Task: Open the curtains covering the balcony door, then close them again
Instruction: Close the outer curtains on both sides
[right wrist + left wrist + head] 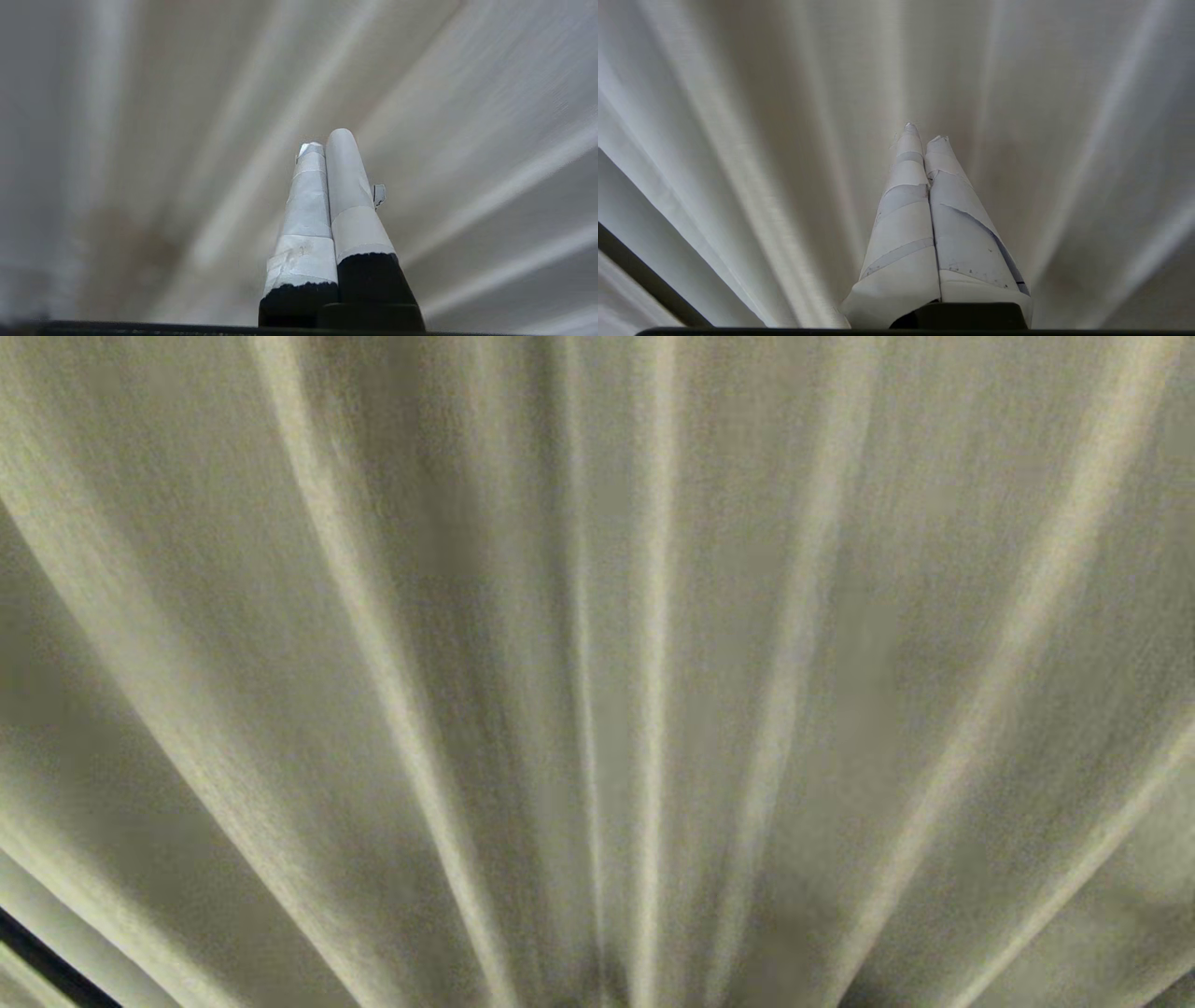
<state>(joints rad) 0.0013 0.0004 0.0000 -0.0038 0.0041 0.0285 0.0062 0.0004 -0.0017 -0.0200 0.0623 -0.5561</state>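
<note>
The head view shows only the curtains point(597, 644), no arms. Each wrist view shows its taped gripper, left gripper point(924, 133) and right gripper point(327, 140), fingers pressed together, empty, before the folds.

A: What colour are the curtains point(597, 672)?
B: Creamy white, with soft light and dark stripes from the folds.
A: And the left pincer point(923, 133)?
B: White tape all over. The right pincer point(324, 140) is white too, black lower down.

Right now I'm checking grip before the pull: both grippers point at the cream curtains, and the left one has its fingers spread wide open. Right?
Not quite. The left gripper is shut, its taped fingers pressed together, as the left wrist view shows. Both do point at the curtains.
</note>
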